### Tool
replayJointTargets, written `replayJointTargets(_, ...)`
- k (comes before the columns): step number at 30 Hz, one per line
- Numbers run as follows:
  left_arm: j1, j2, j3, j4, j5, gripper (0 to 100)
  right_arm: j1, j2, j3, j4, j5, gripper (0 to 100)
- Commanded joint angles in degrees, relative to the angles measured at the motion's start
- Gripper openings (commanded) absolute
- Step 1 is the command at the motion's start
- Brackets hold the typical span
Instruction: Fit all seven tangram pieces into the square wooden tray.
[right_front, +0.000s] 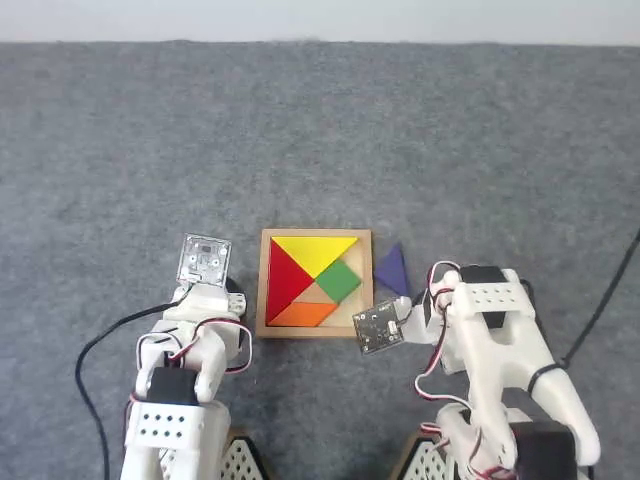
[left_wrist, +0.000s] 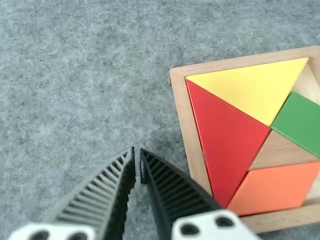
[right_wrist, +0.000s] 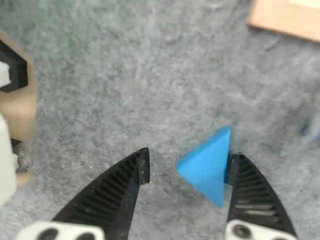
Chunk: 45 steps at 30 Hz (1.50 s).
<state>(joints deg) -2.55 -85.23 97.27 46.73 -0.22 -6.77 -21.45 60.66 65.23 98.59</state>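
**Picking up the blue triangle, tray half filled**

The tray (right_front: 265, 285) lies on the grey mat (right_front: 150, 150) between the two arms; it holds the yellow triangle (right_front: 315, 252), the red triangle (right_front: 283, 278), the green square (right_front: 340, 280) and the orange piece (right_front: 303, 314), with bare wood in the middle and along the side nearest the right arm. The purple triangle (right_front: 392, 270) lies on the mat just beside that side of the tray.

The step in hand looks like the pick-up of the blue triangle (right_wrist: 207, 167). The right gripper (right_wrist: 189, 162) stands wide open low over the mat with the triangle between its jaws; one finger touches the piece, the other stands apart, so nothing is gripped yet. The left gripper (left_wrist: 136, 155) is closed to a thin slit and holds nothing; it hangs over the mat just beside the tray's left edge.

The next move probably calls for closing squarely on the triangle, since its slanted sides may let it twist or slip, then lifting it across to a bare gap and turning it to match.
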Motion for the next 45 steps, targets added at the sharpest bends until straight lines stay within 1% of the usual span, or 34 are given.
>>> replayJointTargets(1,-0.2,-0.8,-0.5,0.0,0.2,1,0.9,0.0,1.1,0.0,0.8,25.8)
replayJointTargets(3,-0.2,-0.8,-0.5,0.0,0.2,1,0.8,0.0,1.4,0.0,0.5,25.3)
replayJointTargets(5,-0.2,-0.8,-0.5,0.0,0.2,1,0.7,0.0,1.8,0.0,-0.4,21.7)
replayJointTargets(9,-0.2,-0.8,-0.5,0.0,0.2,1,0.7,0.0,1.8,-0.1,-4.8,14.9)
replayJointTargets(12,-0.2,-0.8,-0.5,0.0,0.2,1,0.7,-0.5,1.8,-0.1,-8.1,13.6)
replayJointTargets(14,-0.2,-0.8,-0.5,0.0,0.2,1,0.7,-0.6,1.4,-0.2,-11.6,13.6)
replayJointTargets(18,-0.2,-0.8,-0.5,0.0,0.2,1,0.7,-0.6,-1.1,-3.5,-22.9,13.8)
replayJointTargets(21,-0.2,-0.8,-0.5,0.0,0.2,1,0.4,-0.6,-4.8,-3.6,-31.3,13.9)
replayJointTargets(24,-0.2,-0.8,-0.5,0.0,0.2,1,-1.5,-0.4,-9.5,-2.9,-42.3,13.9)
replayJointTargets(30,-0.2,-0.8,-0.5,0.0,0.2,1,-8.7,0.0,-22.0,5.3,-65.0,13.6)
replayJointTargets(35,-0.2,-0.8,-0.5,0.0,0.2,1,-14.4,0.1,-29.0,5.7,-80.6,13.6)
replayJointTargets(38,-0.2,-0.8,-0.5,0.0,0.2,1,-18.2,2.2,-32.1,3.7,-86.2,13.6)
replayJointTargets(41,-0.2,-0.8,-0.5,0.0,0.2,1,-20.8,7.6,-36.2,2.3,-87.6,10.6)
replayJointTargets(44,-0.2,-0.8,-0.5,0.0,0.2,1,-21.1,14.6,-41.3,0.9,-87.9,7.8)
replayJointTargets(45,-0.2,-0.8,-0.5,0.0,0.2,1,-21.1,16.6,-43.2,0.6,-89.1,7.6)
